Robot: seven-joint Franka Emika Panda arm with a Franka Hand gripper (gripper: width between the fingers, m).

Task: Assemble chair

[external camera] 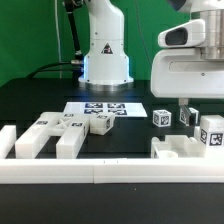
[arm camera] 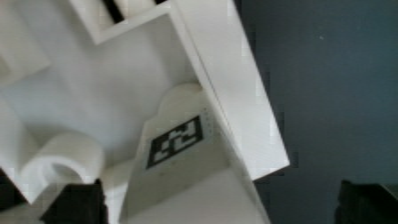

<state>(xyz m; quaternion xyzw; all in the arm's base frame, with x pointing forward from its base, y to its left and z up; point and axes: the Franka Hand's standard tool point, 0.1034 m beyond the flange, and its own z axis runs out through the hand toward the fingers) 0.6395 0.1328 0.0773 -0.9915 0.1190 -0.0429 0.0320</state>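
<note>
Well apart, fingers (arm camera: 71, 205) astride chair part (arm camera: 178, 140)

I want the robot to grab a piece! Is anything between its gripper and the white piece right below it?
Nothing visible is in the way. The gripper hangs open right over the white chair part, with nothing lying across it in the wrist view. The small cubes sit apart, right of the exterior view's centre.
</note>
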